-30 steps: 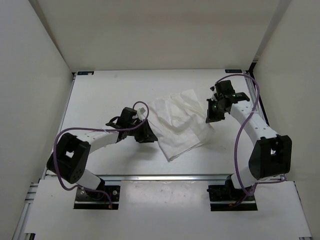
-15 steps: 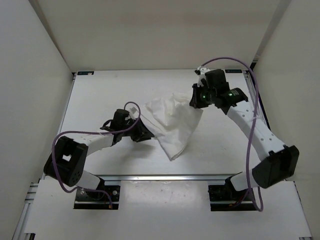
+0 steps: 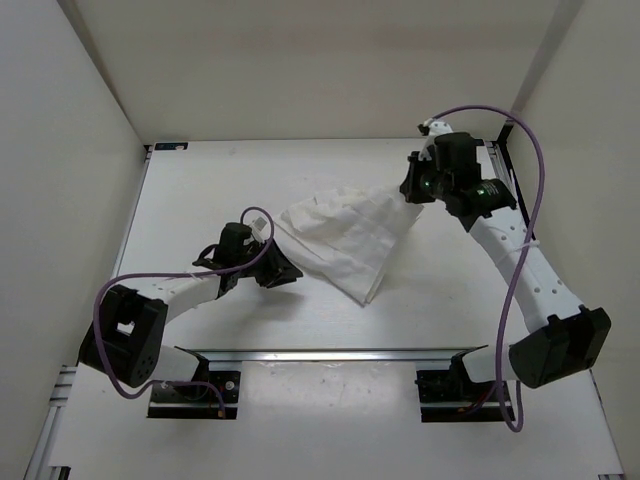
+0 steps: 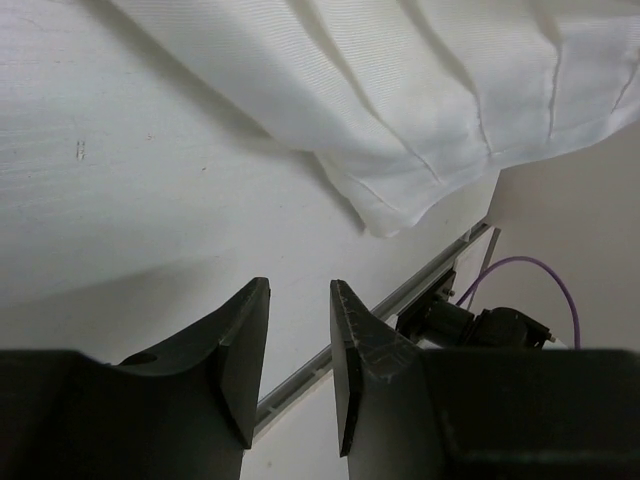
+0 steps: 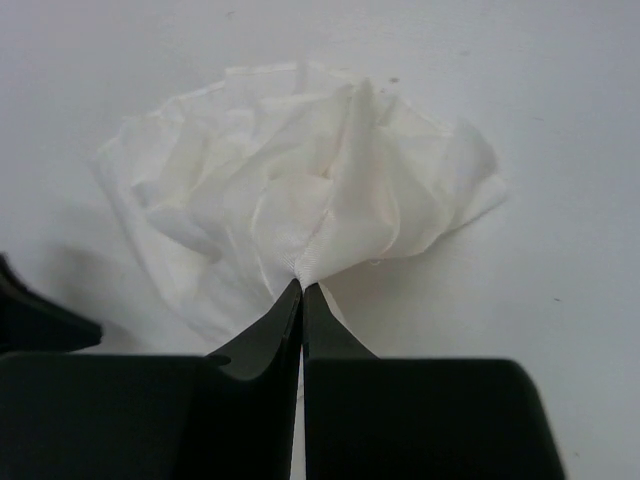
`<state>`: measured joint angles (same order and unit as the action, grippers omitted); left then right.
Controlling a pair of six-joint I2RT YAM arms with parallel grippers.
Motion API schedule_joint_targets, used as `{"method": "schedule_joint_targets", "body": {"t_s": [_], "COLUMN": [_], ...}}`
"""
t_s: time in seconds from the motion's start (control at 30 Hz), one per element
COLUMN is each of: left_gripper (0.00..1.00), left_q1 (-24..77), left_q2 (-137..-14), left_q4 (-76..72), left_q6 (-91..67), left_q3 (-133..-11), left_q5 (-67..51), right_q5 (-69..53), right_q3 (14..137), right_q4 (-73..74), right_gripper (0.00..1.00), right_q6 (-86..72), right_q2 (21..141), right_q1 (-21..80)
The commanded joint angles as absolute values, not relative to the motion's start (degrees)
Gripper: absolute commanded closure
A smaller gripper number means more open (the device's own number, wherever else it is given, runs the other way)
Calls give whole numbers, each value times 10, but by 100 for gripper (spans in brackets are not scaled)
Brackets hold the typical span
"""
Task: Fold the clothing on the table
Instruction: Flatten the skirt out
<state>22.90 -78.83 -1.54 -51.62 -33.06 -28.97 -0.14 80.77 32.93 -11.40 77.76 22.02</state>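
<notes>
Left fingers (image 4: 240,350) stand apart with nothing between them, low over the desk (image 3: 190,200), just beside the white clothing (image 3: 345,235) spread mid-desk, whose upper part is cut off in their wrist view. Right fingers (image 5: 270,335) are pinched tight on a bunched corner, hiding its tip.

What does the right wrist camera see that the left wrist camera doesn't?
Only the right wrist view: the right jaws shut tight, pinching a bunched-up bit of the clothing, which fans out beyond them. Only the left wrist view: the left jaws standing apart with nothing between them, a metal rail and a purple cable. Both: the white clothing and the white table.
</notes>
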Motion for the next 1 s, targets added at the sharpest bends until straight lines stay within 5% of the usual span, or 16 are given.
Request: {"method": "schedule_joint_targets", "body": {"t_s": [0.0,0.2,0.23,0.27,0.33,0.57,0.7,0.73,0.8,0.97], "left_gripper": [59,58,58,59,60,59,59,59,59,59], "left_q1": [226,216,215,215,216,214,212,215,213,212], "left_q2": [-777,-780,-782,-783,-786,-791,-795,-796,-790,-780], "left_q4": [-31,-8,-8,-7,-5,-6,-9,-6,-1,22], "left_q6": [-518,-502,-501,-497,-499,-497,-497,-497,-494,-486], "left_q3": [-329,-345,-348,-351,-349,-347,-348,-349,-350,-345], "left_q5": [-291,-296,-296,-298,-302,-308,-309,-308,-308,-309], "right_q5": [67,273,286,291,310,282,208,194,179,71], "right_q3": [778,723,734,743,752,710,687,672,656,627], "right_q4": [316,322,336,356,378,335,357,351,347,332], "right_gripper": [100,97,81,39,1,7,67,72,56,55], "right_q6": [-120,-110,-106,-108,-115,-52,-95,-103,-109,-117], "right_q2": [789,846,859,876,891,824,843,849,858,876], "right_q1": [185,132,124,112,117,202,154,136,97,19]}}
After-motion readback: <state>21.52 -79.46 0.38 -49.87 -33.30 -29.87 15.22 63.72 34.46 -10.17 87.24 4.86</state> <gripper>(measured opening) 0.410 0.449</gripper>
